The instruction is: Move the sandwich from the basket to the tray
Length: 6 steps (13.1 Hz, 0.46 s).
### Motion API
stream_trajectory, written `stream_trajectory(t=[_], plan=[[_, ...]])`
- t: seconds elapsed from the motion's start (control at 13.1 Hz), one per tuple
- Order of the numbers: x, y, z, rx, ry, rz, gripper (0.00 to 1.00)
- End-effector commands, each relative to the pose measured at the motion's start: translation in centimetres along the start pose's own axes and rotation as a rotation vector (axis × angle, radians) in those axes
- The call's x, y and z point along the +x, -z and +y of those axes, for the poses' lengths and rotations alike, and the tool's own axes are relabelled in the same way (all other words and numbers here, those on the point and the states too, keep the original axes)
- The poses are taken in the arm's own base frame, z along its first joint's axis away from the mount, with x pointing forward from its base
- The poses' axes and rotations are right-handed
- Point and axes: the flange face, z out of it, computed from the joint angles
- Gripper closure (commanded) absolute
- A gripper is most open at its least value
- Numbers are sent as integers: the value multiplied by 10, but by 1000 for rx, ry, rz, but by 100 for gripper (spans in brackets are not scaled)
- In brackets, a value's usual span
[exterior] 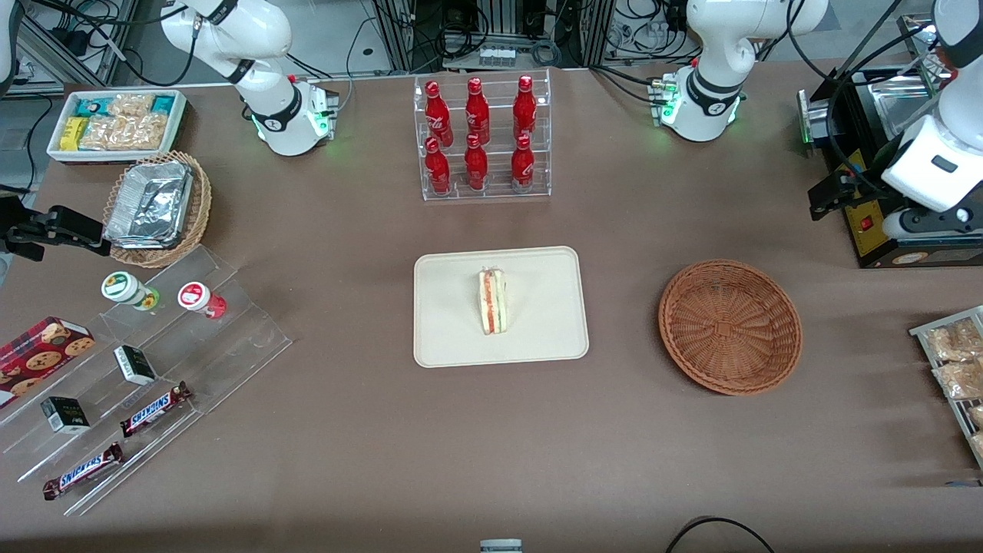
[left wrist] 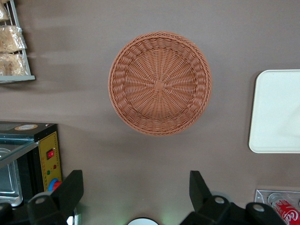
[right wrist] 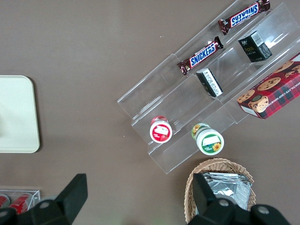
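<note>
One sandwich point(exterior: 493, 300) lies on the one tray point(exterior: 537, 338); the reddish-brown basket point(left wrist: 160, 83) is bare; my claw point(left wrist: 136, 192) (fingers spread) hovers above it.

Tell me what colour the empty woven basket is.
Reddish-brown wicker; the basket shows best in the left wrist view, with the open tool above the table beside it.

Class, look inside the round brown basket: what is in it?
Nothing: the basket shows only bare weave; the sandwich stands on the tray. The gripper hovers open above the table beside it. Nothing is covered.
</note>
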Motion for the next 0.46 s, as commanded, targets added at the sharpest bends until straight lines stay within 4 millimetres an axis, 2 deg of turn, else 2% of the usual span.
stream_trajectory(t=[0.0,0.38], plan=[[1,1,0,5,-18,16,0],[18,10,11,-2,-34,33,0]])
